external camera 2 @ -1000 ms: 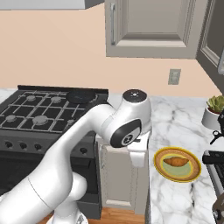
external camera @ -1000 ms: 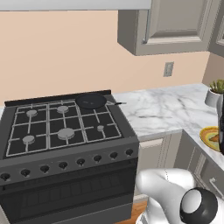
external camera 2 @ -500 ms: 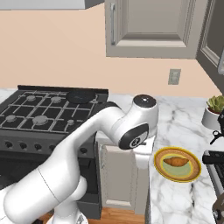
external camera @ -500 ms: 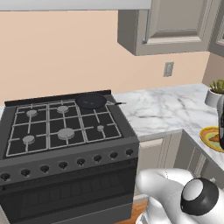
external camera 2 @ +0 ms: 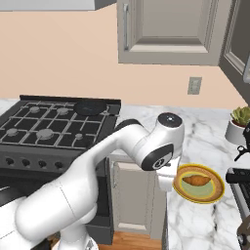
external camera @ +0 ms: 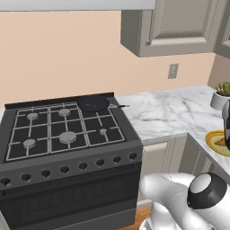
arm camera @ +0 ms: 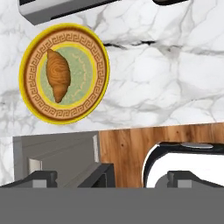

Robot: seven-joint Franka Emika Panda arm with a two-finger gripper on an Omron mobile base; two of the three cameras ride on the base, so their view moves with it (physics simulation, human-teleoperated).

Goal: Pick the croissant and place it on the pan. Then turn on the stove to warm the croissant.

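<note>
The croissant point(arm camera: 58, 74) is a small orange-brown crescent lying on a yellow patterned plate point(arm camera: 103, 65) on the marble counter. From the right base, the croissant point(external camera 2: 196, 180) and its plate point(external camera 2: 219, 185) sit just right of my wrist. My gripper point(arm camera: 116, 178) hovers above the counter's front edge, below and right of the plate in the hand view. It is open, fingertips point(arm camera: 43, 177) far apart with nothing between them. The black pan point(external camera: 93, 103) rests on the back right burner of the stove point(external camera: 67, 134), far left of the plate. The pan point(external camera 2: 91, 107) is empty.
A potted plant point(external camera 2: 239, 122) stands at the back right of the marble counter point(external camera: 166, 112). A dark appliance point(external camera 2: 239, 178) sits close to the plate's right side. Grey base cabinets point(external camera 2: 136, 195) and wooden floor lie below the counter edge. Wall cabinets hang above.
My arm's wrist has swung to the right, away from the stove and toward the plate with the croissant. Croissant, plate and pan have not moved. The jaws stay open.
</note>
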